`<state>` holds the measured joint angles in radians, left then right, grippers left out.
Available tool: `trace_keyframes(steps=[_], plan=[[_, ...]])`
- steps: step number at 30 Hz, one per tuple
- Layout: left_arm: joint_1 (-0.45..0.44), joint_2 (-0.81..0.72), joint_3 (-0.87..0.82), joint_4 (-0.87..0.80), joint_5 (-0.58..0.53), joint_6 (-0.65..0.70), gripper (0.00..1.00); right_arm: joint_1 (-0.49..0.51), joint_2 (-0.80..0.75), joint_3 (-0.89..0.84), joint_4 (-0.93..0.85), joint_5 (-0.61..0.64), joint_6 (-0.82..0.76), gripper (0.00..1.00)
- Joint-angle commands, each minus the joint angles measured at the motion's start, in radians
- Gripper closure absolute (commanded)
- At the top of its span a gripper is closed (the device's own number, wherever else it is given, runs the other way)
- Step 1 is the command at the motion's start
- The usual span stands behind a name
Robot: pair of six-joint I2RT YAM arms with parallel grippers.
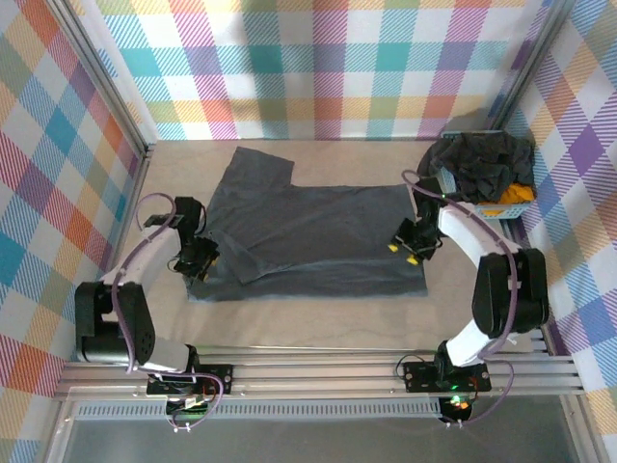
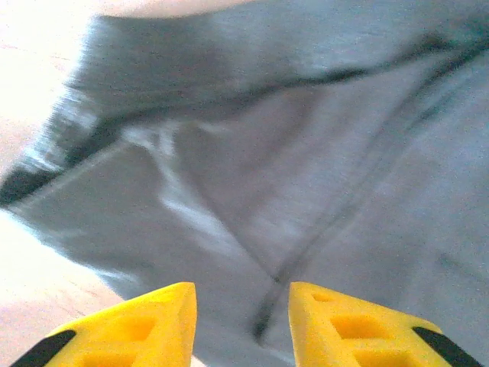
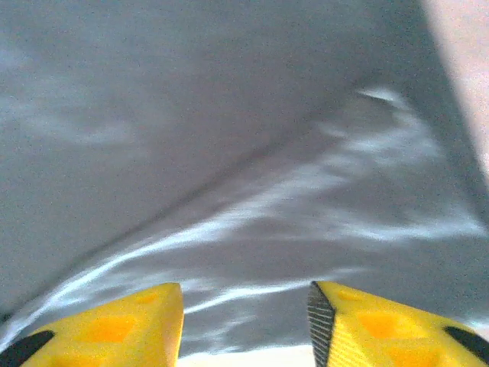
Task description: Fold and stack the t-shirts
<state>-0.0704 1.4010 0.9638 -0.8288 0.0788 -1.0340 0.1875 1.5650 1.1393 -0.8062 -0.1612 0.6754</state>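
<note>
From above: a plain dark grey t-shirt (image 1: 318, 231) lies spread on the beige table (image 1: 318, 323), with its left part doubled over in a slanting fold. My left gripper (image 1: 198, 258) sits over the shirt's near-left corner. My right gripper (image 1: 410, 246) sits at its right edge. At the far right, a light blue basket (image 1: 449, 181) holds a heap of dark shirts (image 1: 487, 159) and an orange-yellow one (image 1: 511, 198).

Left wrist: my two yellow fingers (image 2: 164, 313) stand moderately apart with nothing between them. Blurred grey cloth with a seam and a folded edge lies below.

Right wrist: the yellow fingers (image 3: 359, 321) are parted a little wider, also empty, above rippled cloth near the shirt's hem.

Risk, as I judge it: both sets of fingers are well above the fabric. A fingertip coming down or sliding could snag a layer and drag the fold open. The ripples on the right could also set into creases, giving a lopsided fold that stacks badly.
</note>
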Motion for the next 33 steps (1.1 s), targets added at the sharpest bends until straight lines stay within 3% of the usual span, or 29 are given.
trace_keyframes(steps=[1,5,17,21,28,33], plan=[[-0.098,-0.016,-0.045,0.054,0.117,-0.162,0.59,0.038,-0.027,-0.007,0.189,-0.274,-0.047,0.44],[-0.2,0.025,-0.099,0.178,0.158,-0.311,0.55,0.096,-0.003,-0.021,0.351,-0.479,-0.007,0.42],[-0.23,0.105,-0.153,0.263,0.132,-0.419,0.5,0.12,0.016,-0.011,0.357,-0.51,0.007,0.43],[-0.23,0.128,-0.151,0.27,0.108,-0.417,0.6,0.121,0.015,-0.015,0.356,-0.512,0.011,0.43],[-0.234,0.148,-0.051,0.208,0.049,-0.319,0.97,0.122,0.012,-0.013,0.344,-0.504,0.011,0.45],[-0.266,0.229,0.105,0.117,0.004,-0.153,1.0,0.121,0.013,-0.009,0.335,-0.496,0.012,0.47]])
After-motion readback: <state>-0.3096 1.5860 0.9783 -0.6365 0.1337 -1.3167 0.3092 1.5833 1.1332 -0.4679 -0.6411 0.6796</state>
